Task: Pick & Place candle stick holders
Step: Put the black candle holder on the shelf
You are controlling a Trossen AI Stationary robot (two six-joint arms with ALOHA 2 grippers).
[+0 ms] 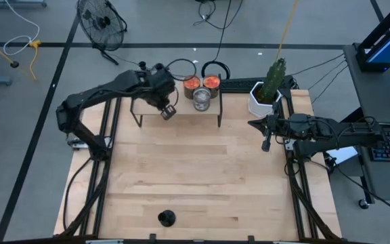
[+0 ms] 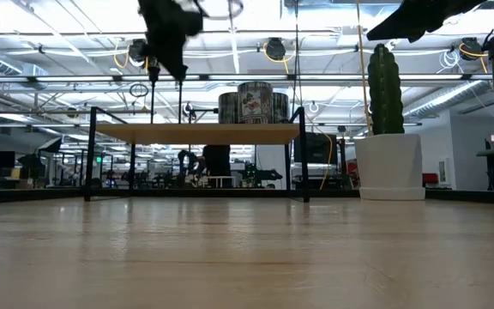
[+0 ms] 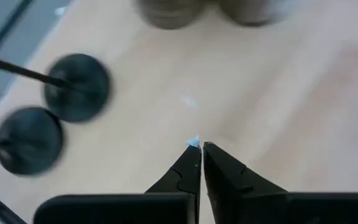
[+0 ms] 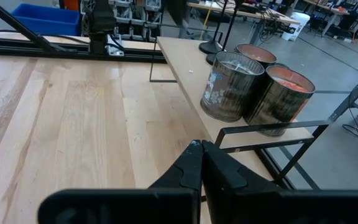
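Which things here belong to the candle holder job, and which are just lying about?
Job: two candle holders on the shelf; third candle holder at the table's front edge; left gripper, shut and empty, above the shelf.
Lying about: three tins on the shelf; potted cactus; right gripper, shut, parked at the right.

Two holders (image 3: 76, 87) upright on shelf (image 3: 241, 93)

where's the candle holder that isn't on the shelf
In the high view it stands alone near the table's front edge, left of centre, far from both arms.
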